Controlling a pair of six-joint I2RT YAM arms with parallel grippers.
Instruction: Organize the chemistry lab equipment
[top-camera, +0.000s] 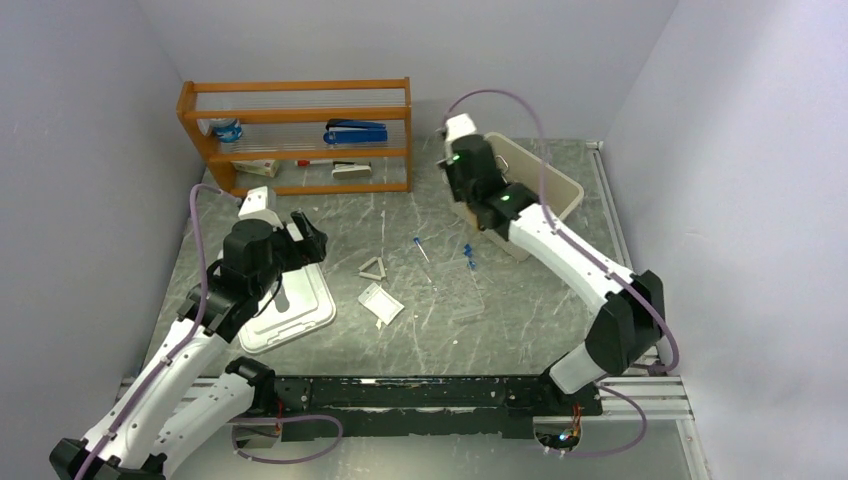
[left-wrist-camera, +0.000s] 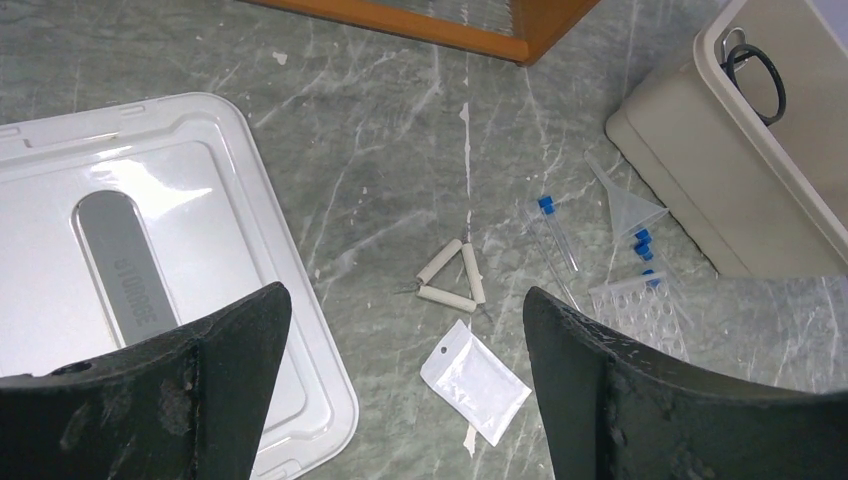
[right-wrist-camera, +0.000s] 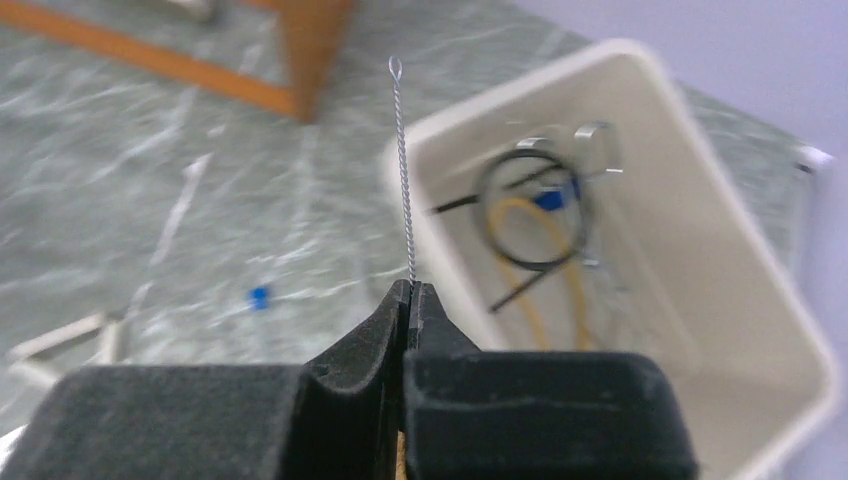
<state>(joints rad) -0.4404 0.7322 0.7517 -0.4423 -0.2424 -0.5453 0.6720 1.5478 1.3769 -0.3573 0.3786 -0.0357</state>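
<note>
Item in hand: twisted wire (right-wrist-camera: 403, 160), carried to the beige bin (right-wrist-camera: 720, 260) at the far right corner of the table (top-camera: 400, 230).
Right gripper (right-wrist-camera: 408, 290) pressed together on the wire's lower end, the looped tip standing upright beyond the jaws, probably so the thin piece cannot slip on the way in; it hangs by the bin's near rim, not yet over the middle; release judged the next step; bin already holds the black ring (right-wrist-camera: 540, 265) and amber tubing (right-wrist-camera: 541, 310), so it serves as the collecting place; left gripper (left-wrist-camera: 405, 295) spread wide and holding nothing, poised above the white lid (left-wrist-camera: 200, 180) near the left edge, apparently waiting; triangle (left-wrist-camera: 450, 275) and paper packet (left-wrist-camera: 475, 378) lie near the table's middle, blue-capped tubes (left-wrist-camera: 558, 232) and clear rack (left-wrist-camera: 640, 315) between them and the bin, all uncollected.
</note>
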